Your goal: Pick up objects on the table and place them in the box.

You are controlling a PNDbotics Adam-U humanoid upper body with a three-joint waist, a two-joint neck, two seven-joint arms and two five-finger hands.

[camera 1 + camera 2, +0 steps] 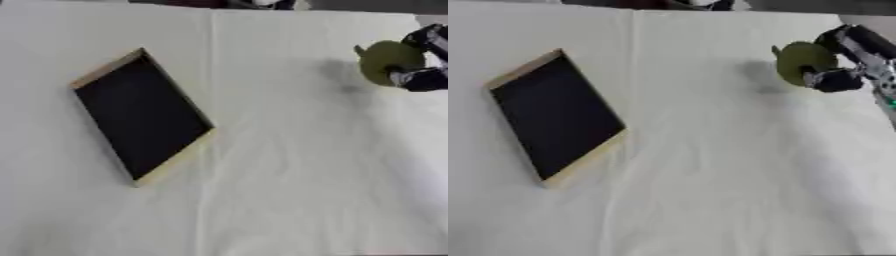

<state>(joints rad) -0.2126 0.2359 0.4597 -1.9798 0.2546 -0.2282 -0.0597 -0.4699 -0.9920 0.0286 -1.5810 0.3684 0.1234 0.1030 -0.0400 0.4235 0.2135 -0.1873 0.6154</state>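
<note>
white cloth covers the table, wrinkled toward the near edge. on its left half lies the box, a shallow tray with a pale wooden rim and dark inside, turned askew. well apart from it, at the far right, the right hand comes in from the edge with its fingers curled round a thick olive-green round object, which sits at the hand's left side, its shadow on the cloth beside it.
</note>
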